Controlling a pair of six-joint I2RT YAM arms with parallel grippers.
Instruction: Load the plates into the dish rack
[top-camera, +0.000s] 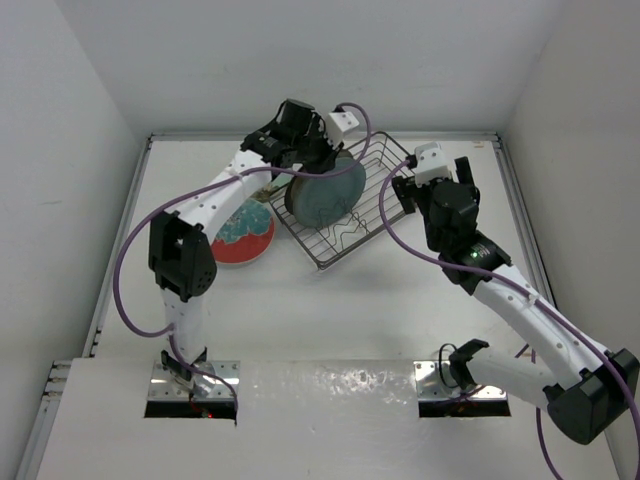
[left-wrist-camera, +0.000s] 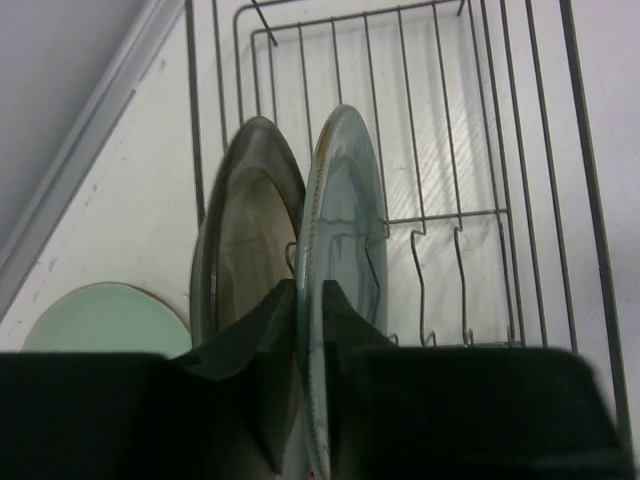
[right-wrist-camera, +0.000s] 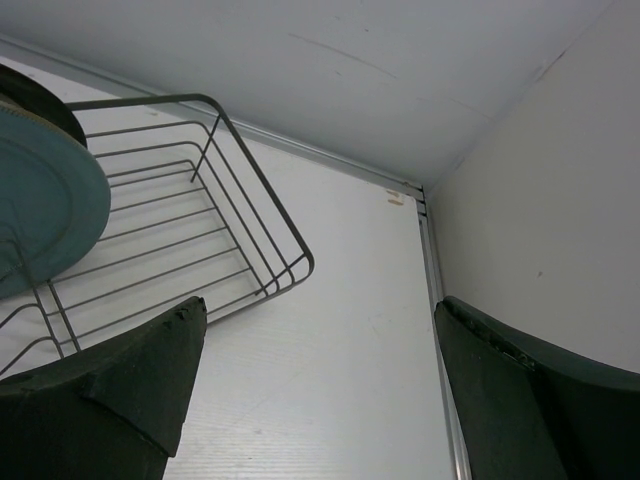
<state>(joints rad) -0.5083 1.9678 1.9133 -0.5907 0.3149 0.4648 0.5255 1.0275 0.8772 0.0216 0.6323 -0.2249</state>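
The dish rack (top-camera: 378, 165) stands at the back centre, and also shows in the left wrist view (left-wrist-camera: 450, 215) and the right wrist view (right-wrist-camera: 255, 205). The dark teal plate (top-camera: 328, 195) stands on edge in it. My left gripper (top-camera: 303, 158) is shut on its rim (left-wrist-camera: 345, 230), one finger on each face. A second plate (left-wrist-camera: 250, 230), glossy and brownish, stands upright just beside it. The red-rimmed plate (top-camera: 243, 235) lies flat on the table left of the rack. The pale mint plate (left-wrist-camera: 100, 320) lies flat by the rack. My right gripper (top-camera: 432, 180) is open and empty, right of the rack (right-wrist-camera: 320, 340).
A raised strip edges the table along the back and sides (right-wrist-camera: 435, 270), with white walls close behind. The rack's right half holds only bare wires and wavy dividers (left-wrist-camera: 440, 290). White table surface lies between the rack and the right wall (right-wrist-camera: 340, 300).
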